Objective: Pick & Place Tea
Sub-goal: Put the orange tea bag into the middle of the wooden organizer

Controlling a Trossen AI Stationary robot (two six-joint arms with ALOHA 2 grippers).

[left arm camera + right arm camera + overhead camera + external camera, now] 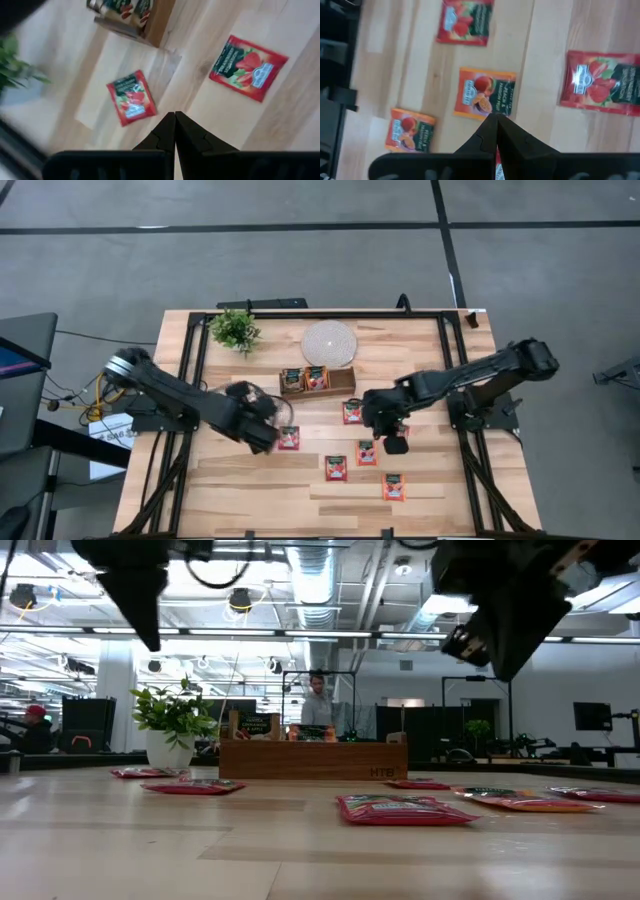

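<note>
High view: both claws hover shut

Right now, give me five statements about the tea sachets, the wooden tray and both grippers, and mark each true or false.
1. The brown wooden tray already holds some sachets. True.
2. The left gripper is shut on a red sachet. False: its fingers are shut on nothing, with the nearest flat red sachet lying on the table beyond them.
3. The right gripper stands wide open. False: it is shut and empty.
4. Several loose sachets lie flat on the light wooden table. True.
5. The small green potted plant stands inside the tray. False: it stands on the table beside it.
</note>
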